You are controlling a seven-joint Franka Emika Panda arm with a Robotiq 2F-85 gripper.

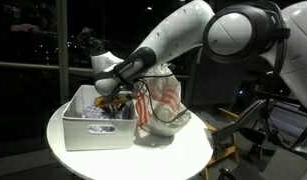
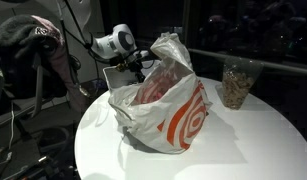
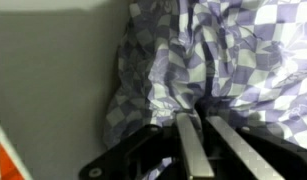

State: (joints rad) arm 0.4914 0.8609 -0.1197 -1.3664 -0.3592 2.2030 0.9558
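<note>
A blue-and-white checkered cloth point(image 3: 228, 50) lies bunched inside a white bin point(image 3: 53, 80). In the wrist view my gripper point(image 3: 201, 118) reaches down into it, its two fingers close together with a fold of the cloth pinched at their tips. In both exterior views the arm leans down into the white bin point(image 1: 93, 130), gripper point(image 1: 117, 97) low among the crumpled contents point(image 1: 91, 106). The gripper point(image 2: 134, 62) sits behind the plastic bag, so the bin is mostly hidden there.
A white plastic bag with a red bullseye print point(image 2: 163, 105) stands right beside the bin point(image 1: 163, 105) on a round white table point(image 2: 243, 140). A clear plastic bag of brown pieces point(image 2: 236, 85) stands at the table's far side. Chairs and stands surround the table.
</note>
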